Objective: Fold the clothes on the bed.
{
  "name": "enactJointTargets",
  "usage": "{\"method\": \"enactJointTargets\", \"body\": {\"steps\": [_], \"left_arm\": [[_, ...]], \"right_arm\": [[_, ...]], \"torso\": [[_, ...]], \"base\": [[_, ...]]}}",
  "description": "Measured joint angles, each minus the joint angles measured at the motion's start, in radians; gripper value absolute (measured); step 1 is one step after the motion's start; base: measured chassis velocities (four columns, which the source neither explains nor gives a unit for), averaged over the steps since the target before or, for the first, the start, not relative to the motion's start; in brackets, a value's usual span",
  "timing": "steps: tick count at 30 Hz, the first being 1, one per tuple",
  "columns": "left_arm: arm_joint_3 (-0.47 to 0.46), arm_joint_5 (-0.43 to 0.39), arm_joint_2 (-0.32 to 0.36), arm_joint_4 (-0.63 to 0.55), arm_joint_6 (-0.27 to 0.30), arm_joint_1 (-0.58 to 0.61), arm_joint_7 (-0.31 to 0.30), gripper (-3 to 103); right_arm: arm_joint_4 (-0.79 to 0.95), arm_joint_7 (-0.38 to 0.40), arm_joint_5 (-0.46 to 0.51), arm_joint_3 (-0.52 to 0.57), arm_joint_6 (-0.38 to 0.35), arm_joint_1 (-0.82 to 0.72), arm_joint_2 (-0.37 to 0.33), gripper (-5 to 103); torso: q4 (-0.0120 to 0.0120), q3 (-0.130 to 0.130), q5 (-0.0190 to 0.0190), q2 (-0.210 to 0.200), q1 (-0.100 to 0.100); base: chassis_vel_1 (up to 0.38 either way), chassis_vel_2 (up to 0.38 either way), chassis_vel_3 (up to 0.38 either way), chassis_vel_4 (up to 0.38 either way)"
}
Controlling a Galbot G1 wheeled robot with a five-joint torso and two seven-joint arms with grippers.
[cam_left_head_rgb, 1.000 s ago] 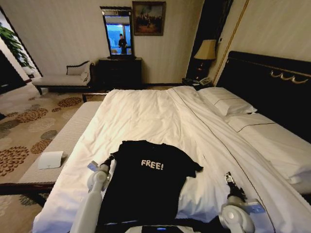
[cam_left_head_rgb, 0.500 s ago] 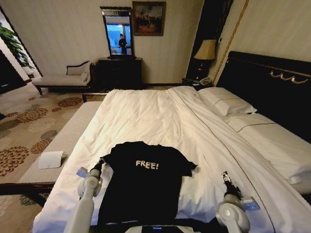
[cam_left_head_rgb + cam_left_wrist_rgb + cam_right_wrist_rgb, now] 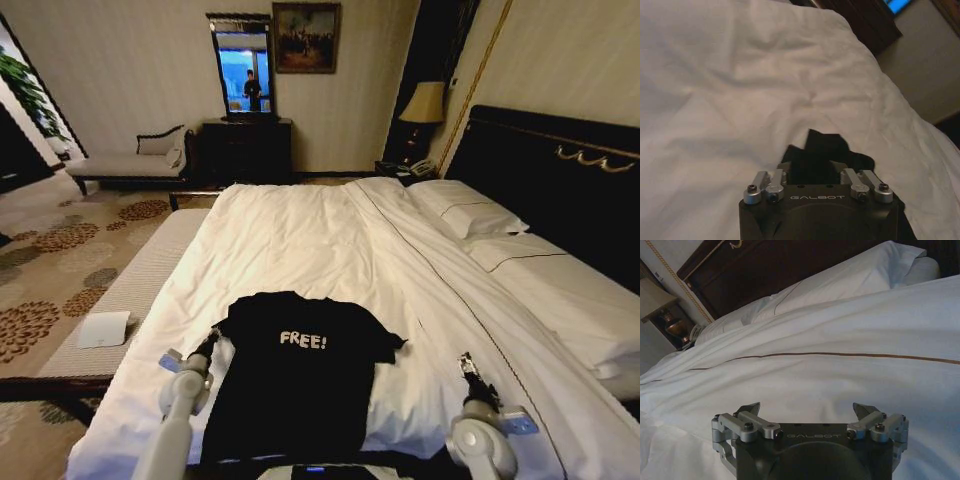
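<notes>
The black T-shirt [image 3: 300, 385] with white "FREE!" lettering lies flat and face up on the white bed [image 3: 300, 230], near its front edge. My left gripper [image 3: 211, 338] sits at the shirt's left sleeve. In the left wrist view, the left gripper [image 3: 812, 167] has its fingers spread, with the black sleeve [image 3: 822, 147] lying between and beyond them. My right gripper [image 3: 466, 362] hovers over bare duvet, well to the right of the shirt. In the right wrist view, the right gripper [image 3: 807, 410] is open and holds nothing.
White pillows [image 3: 465, 205] lean against the dark headboard [image 3: 560, 170] on the right. A long padded bench [image 3: 130, 290] runs along the bed's left side with a white sheet of paper [image 3: 104, 328] on it. A lamp [image 3: 424, 102], dresser [image 3: 245, 148] and chaise [image 3: 125, 160] stand far back.
My left gripper drew back to the left and the shirt slid a little left with it, its sleeves now flatter. Over the last half second the shirt stayed still. The right gripper barely moved.
</notes>
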Motion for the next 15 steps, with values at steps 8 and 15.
{"method": "enactJointTargets", "body": {"steps": [8, 15], "left_arm": [[0.059, 0.056, -0.027, 0.086, 0.036, -0.184, -0.010, 78], [0.092, 0.170, -0.050, 0.224, 0.005, -0.253, -0.009, 97]], "right_arm": [[-0.023, 0.003, -0.003, 0.005, 0.001, 0.007, -0.003, 100], [-0.053, 0.010, -0.010, -0.013, 0.000, 0.033, -0.011, 100]], "torso": [[-0.0008, 0.000, 0.0001, 0.000, 0.000], [-0.0002, 0.000, -0.0002, 0.000, 0.000]], "base": [[0.000, 0.000, 0.000, 0.000], [0.000, 0.000, 0.000, 0.000]]}}
